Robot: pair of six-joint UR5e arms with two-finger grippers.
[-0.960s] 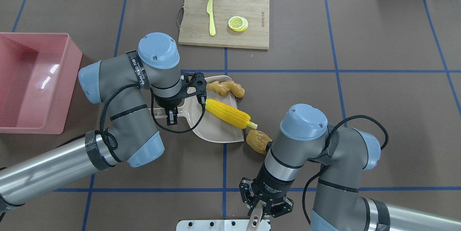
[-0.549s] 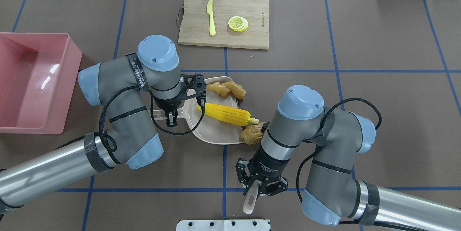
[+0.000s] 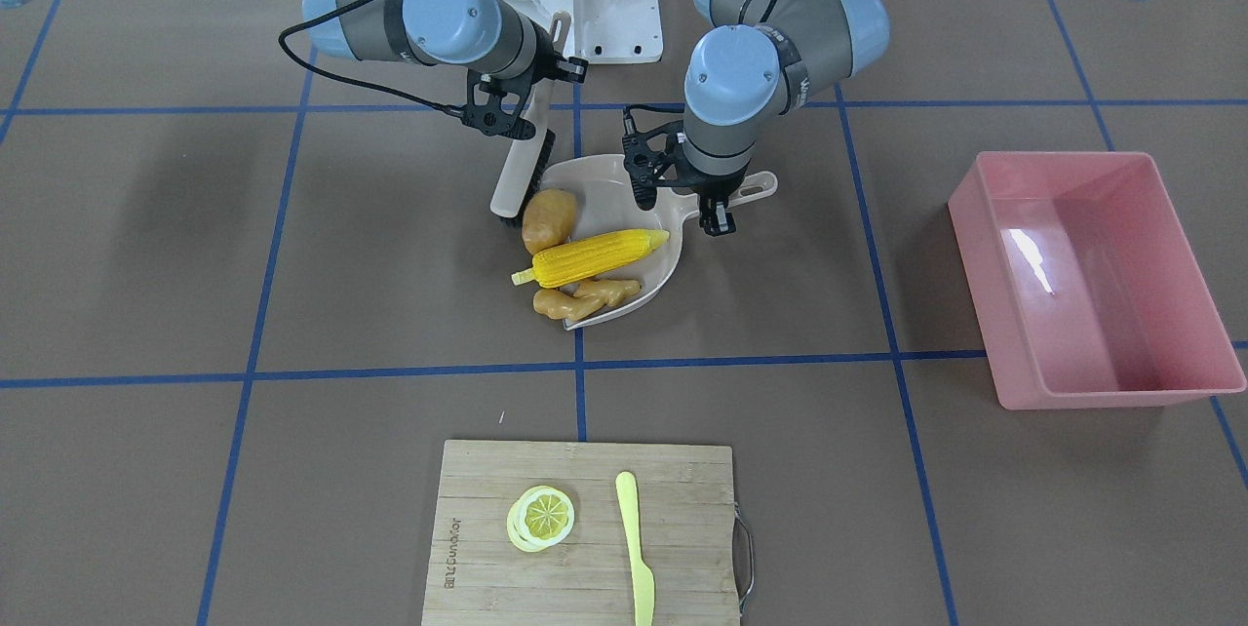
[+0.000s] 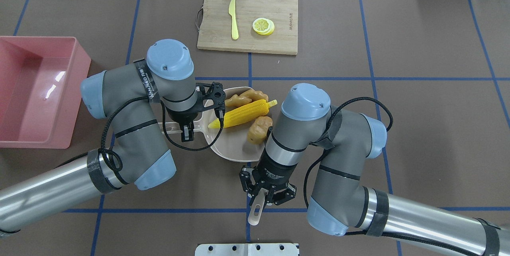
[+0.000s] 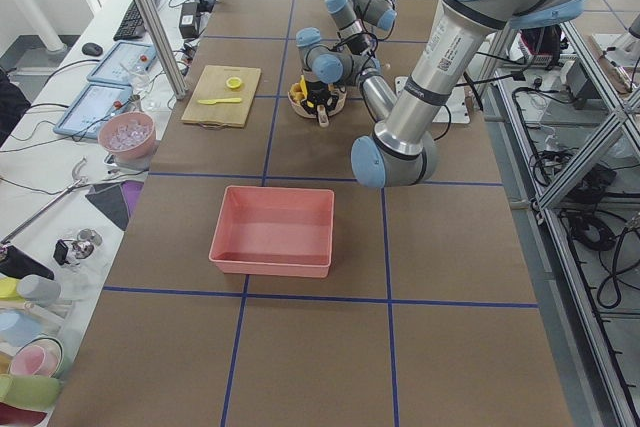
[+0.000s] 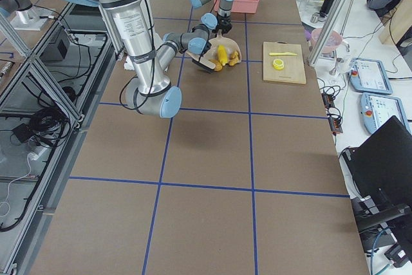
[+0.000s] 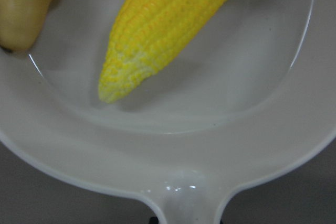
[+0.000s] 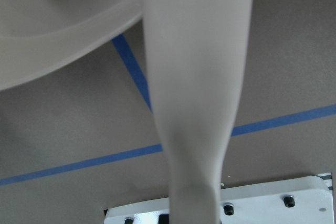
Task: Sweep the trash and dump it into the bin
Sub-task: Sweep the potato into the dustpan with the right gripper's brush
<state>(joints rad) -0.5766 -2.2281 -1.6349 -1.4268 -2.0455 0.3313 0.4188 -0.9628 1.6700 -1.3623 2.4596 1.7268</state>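
Observation:
The beige dustpan (image 4: 233, 150) lies mid-table. The yellow corn cob (image 4: 244, 114), the brown-orange potato (image 4: 259, 127) and the tan ginger root (image 4: 240, 97) lie in its mouth. My left gripper (image 4: 186, 126) is shut on the dustpan's handle (image 3: 762, 184). My right gripper (image 4: 265, 193) is shut on a beige brush's handle (image 4: 255, 214), and the brush head (image 3: 515, 179) stands against the potato (image 3: 546, 219). The left wrist view shows the corn (image 7: 163, 30) and the ginger (image 7: 26, 9) inside the pan. The pink bin (image 4: 77, 88) stands empty at the left edge.
A wooden cutting board (image 4: 279, 42) at the table's far side carries a yellow knife (image 4: 233, 18) and a lemon slice (image 4: 263, 26). The robot's white base plate (image 4: 247, 249) is at the near edge. Blue tape lines cross the brown table.
My right arm has swept the brush left and away from the robot. It pushed the potato into the dustpan; the corn turned. The left arm and dustpan shifted slightly left.

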